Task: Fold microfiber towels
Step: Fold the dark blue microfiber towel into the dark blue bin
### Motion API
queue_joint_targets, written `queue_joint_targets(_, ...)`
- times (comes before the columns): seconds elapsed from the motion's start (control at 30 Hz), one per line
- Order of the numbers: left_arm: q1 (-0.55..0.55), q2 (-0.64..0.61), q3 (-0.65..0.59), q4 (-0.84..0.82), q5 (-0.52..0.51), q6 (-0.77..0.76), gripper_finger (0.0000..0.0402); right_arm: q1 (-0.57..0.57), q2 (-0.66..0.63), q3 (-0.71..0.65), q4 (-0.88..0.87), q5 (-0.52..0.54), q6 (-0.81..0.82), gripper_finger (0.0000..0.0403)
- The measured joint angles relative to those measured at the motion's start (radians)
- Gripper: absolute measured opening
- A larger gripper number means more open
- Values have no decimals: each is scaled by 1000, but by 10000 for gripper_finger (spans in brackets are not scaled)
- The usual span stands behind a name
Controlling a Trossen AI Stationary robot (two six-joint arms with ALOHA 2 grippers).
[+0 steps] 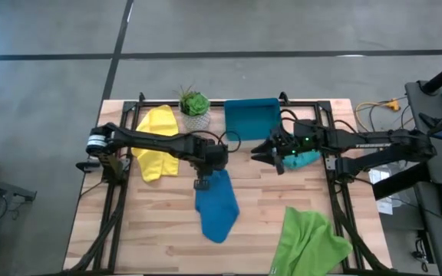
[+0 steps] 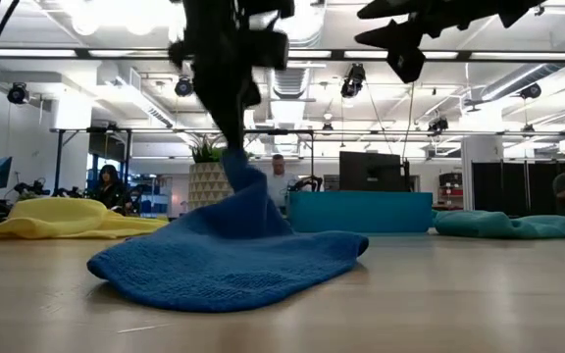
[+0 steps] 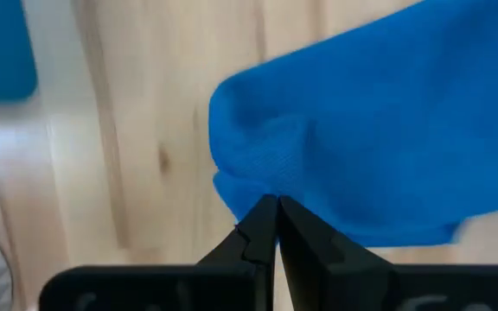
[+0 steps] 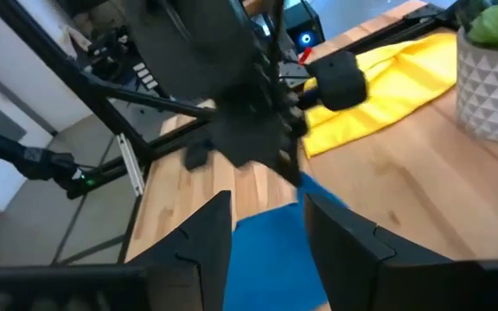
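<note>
The left gripper (image 1: 203,181) is over the middle of the table (image 1: 267,207), its fingers (image 3: 262,226) pinched tight together on one edge of the blue towel (image 1: 216,205); in the left wrist view the cloth bunches right at the fingertips and spreads away beyond them; in the low view that pinched edge rises in a peak from the rest of the towel, which lies heaped on the wood. From above, the blue towel runs from the gripper toward the near edge of the table, slightly to the right.

The right gripper (image 1: 276,156) hovers to the right of centre, clear of the wood and holding nothing; its fingers (image 4: 201,238) stand apart, with the blue towel showing in the gap beyond them; the teal towel (image 1: 304,159) lies partly beneath it.

The yellow towel (image 1: 156,141) lies crumpled at the far left; the light green towel (image 1: 309,241) hangs over the near right edge; a teal-blue tray (image 1: 251,118) and a potted plant (image 1: 195,107) sit at the far side.
</note>
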Motion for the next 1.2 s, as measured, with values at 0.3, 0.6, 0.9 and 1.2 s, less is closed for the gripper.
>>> queue_joint_targets(0.3, 83, -11, -87, 35, -128, -74, 35, 24, -47, 0, -3, 0, 55, 138)
queue_joint_targets(0.6, 141, -61, -96, -22, -35, -79, 192, 26, -81, 0, -8, 9, 68, 127)
queue_joint_targets(0.9, -17, -194, -285, 33, 233, -215, 205, 40, -83, 0, -8, 8, 82, 124)
queue_joint_targets(1.2, -53, -277, -461, 373, -120, -413, 178, 43, -84, 0, 0, 3, 77, 113)
